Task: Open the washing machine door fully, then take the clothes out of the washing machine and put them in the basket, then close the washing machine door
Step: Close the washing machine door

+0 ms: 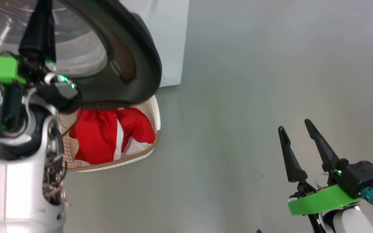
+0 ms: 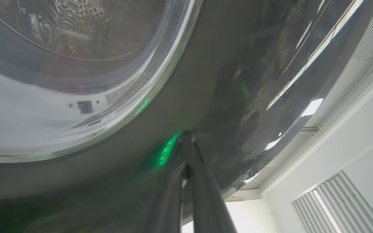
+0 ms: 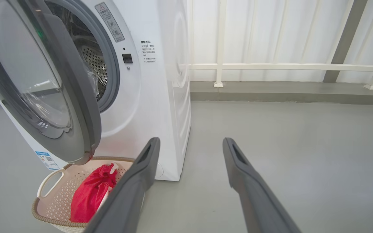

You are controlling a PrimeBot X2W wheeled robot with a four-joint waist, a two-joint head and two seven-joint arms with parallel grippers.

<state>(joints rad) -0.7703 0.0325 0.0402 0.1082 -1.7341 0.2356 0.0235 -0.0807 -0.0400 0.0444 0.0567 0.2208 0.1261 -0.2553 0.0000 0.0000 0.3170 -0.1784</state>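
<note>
Grey floor [image 1: 254, 97], white washing machine [image 3: 147, 97], cream basket [image 3: 54, 197] beside it

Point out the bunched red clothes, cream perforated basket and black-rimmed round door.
Red clothes [image 1: 96, 136], head view: fabric's middle.
Cream basket [image 3: 60, 194], right wrist view: inner wall.
Black-rimmed door [image 1: 144, 64], head view: glossy rim.

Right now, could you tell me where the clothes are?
The clothes lie in the basket on the floor, left of centre in the head view, just below the open washing machine door.

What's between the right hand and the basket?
Bare grey floor; the head view shows nothing lying between the right hand and the basket.
</note>
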